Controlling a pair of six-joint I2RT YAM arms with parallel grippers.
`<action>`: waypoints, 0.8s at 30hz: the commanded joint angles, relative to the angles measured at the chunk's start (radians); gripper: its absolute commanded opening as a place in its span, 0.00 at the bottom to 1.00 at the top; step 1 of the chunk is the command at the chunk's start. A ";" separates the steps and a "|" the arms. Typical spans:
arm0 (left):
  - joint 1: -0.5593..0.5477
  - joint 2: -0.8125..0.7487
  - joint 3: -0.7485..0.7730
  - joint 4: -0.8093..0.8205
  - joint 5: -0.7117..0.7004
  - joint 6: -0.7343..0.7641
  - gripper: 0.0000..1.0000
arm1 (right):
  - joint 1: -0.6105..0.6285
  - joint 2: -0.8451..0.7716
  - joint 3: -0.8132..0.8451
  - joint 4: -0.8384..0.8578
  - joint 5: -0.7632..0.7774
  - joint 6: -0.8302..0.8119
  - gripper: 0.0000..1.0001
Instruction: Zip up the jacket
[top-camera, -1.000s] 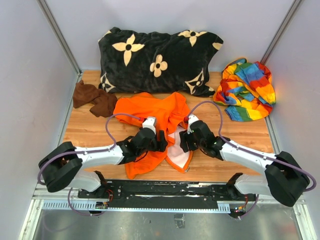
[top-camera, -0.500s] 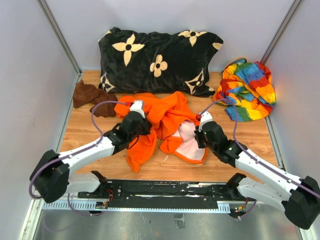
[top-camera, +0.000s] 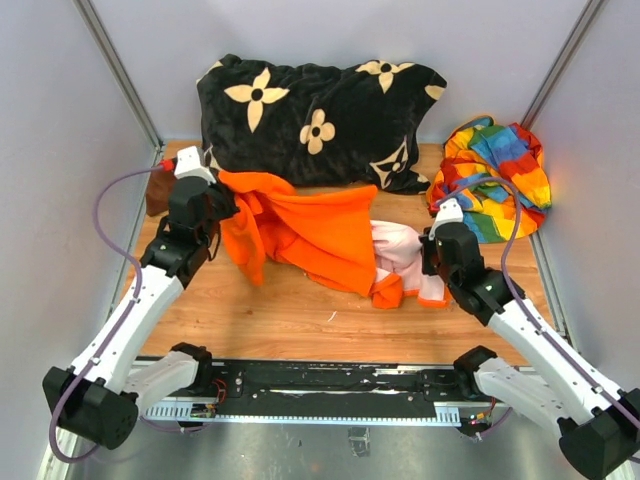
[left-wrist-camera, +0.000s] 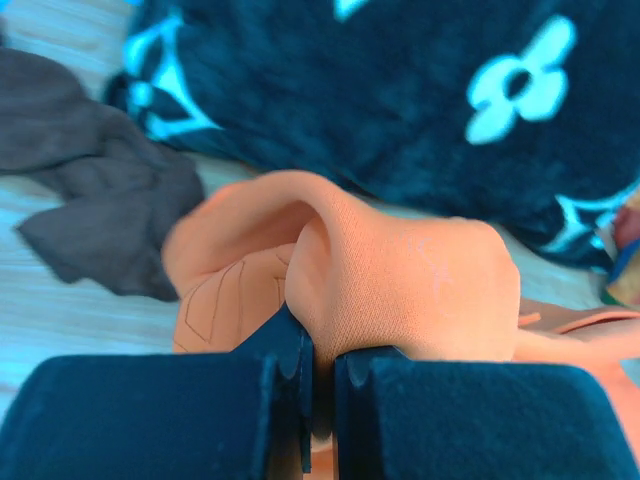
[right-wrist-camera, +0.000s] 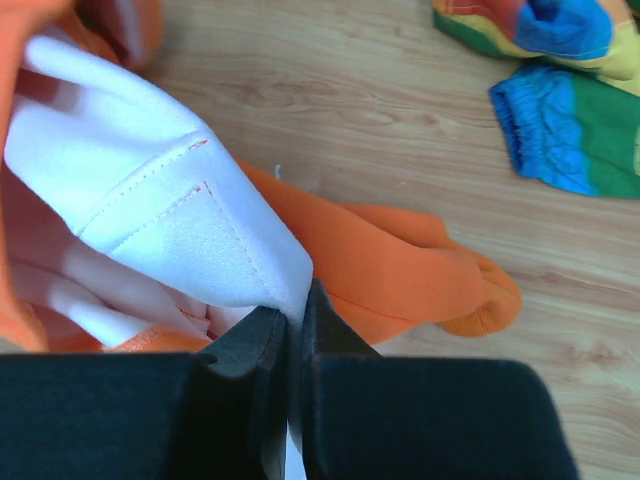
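Observation:
The orange jacket (top-camera: 315, 235) hangs stretched across the middle of the wooden table, pale lining (top-camera: 400, 250) showing at its right end. My left gripper (top-camera: 212, 190) is shut on an orange fold of the jacket (left-wrist-camera: 400, 290) at the far left, in front of the pillow. At the right, my right gripper (top-camera: 432, 255) is shut on the jacket's pale lining (right-wrist-camera: 170, 210), with an orange sleeve cuff (right-wrist-camera: 480, 295) lying on the wood beside it. The zipper does not show.
A black pillow with cream flowers (top-camera: 315, 115) fills the back of the table. A dark brown cloth (top-camera: 160, 190) lies at the back left by my left gripper. A rainbow-striped cloth (top-camera: 495, 180) is bunched at the back right.
Both grippers have shut on the jacket and moved apart, the left to the far left, the right to the right. The crumpled jacket has been pulled out wide between them.

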 joint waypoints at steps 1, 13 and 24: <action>0.084 -0.032 0.047 -0.040 -0.145 0.043 0.00 | -0.061 -0.035 0.074 -0.038 0.052 -0.015 0.03; 0.125 -0.086 -0.135 -0.050 -0.214 -0.050 0.22 | -0.078 -0.064 -0.055 -0.045 -0.054 0.029 0.06; 0.125 -0.186 -0.040 -0.200 0.022 0.037 0.72 | -0.077 -0.103 -0.079 -0.033 -0.203 0.010 0.52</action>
